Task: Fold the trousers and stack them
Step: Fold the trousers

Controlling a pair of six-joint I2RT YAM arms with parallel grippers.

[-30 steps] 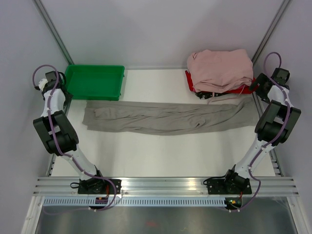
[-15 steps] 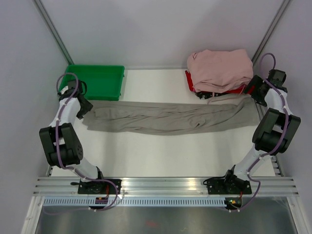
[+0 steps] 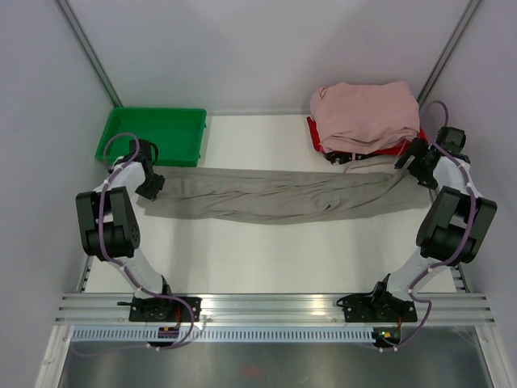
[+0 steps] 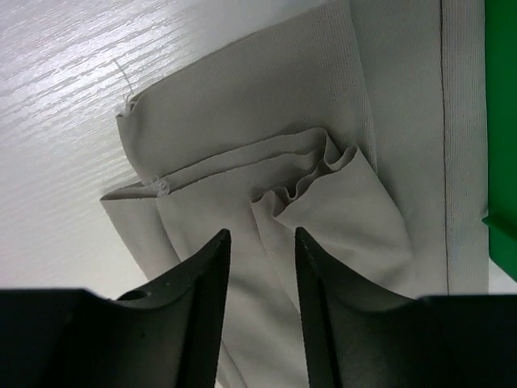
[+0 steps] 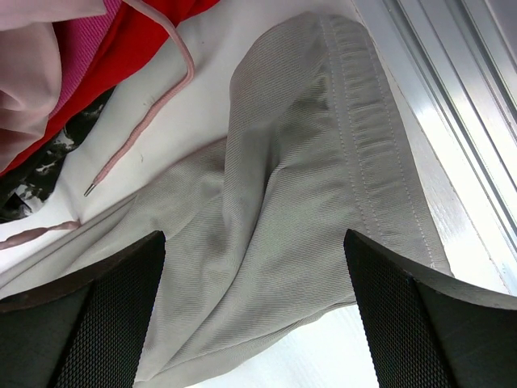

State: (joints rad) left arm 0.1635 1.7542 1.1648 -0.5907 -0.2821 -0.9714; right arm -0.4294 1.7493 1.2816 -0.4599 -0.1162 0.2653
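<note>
Across the middle of the white table (image 3: 266,250) the trousers (image 3: 279,194) lie flat in one long strip, nearly edge to edge and lightly wrinkled. Their left end sits just below the green bin (image 3: 153,137), and their right end sits below a heap of pink garments (image 3: 365,115) piled on something red (image 3: 317,136). The left gripper (image 3: 151,187) is down at the left end of the cloth. In the left wrist view its jaws stand narrow, fingers (image 4: 212,267) close together over a bunched fold of the trousers (image 4: 323,121), with cloth visible in the gap. I cannot tell whether the tips touch the fabric, and nothing is clearly pinched. The green bin's edge (image 4: 501,121) is just beside that end. The right gripper (image 3: 410,158) is at the right end, jaws wide. In the right wrist view its fingers (image 5: 105,315) are spread to either side above the elasticated band end of the trousers (image 5: 323,162), holding nothing. A pink drawstring (image 5: 145,121) lies on the table just beside that end, and a metal rail (image 5: 452,73) runs along the table edge.
</note>
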